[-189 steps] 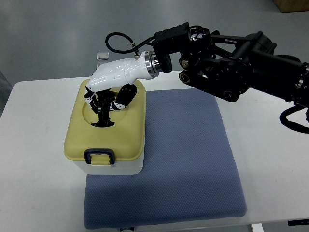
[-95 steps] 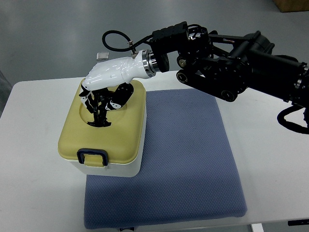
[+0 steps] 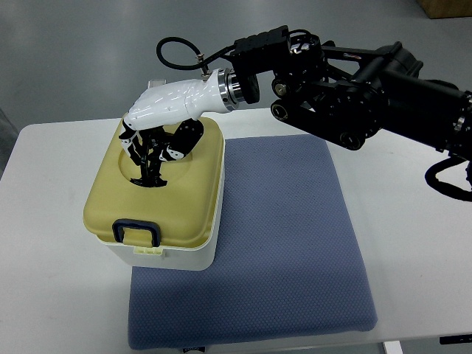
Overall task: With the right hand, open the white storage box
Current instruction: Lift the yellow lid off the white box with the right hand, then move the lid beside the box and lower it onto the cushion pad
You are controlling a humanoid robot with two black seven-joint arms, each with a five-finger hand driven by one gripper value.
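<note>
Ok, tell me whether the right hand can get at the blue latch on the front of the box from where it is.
Probably yes. The right hand is curled on the handle in the yellow lid, and nothing lies over the lid between it and the latch. It would have to let go first.

Over the last second the right hand [image 3: 158, 122] has risen a little and moved toward the picture's left, its fingers [image 3: 151, 151] curled on the black handle [image 3: 150, 179] in the lid's hollow. The yellow lid [image 3: 158, 198] has come up with it, shifting left and tilting; its front edge with the dark latch [image 3: 135, 230] now stands clear of the white box [image 3: 173, 257], showing a pale tab beneath.
</note>
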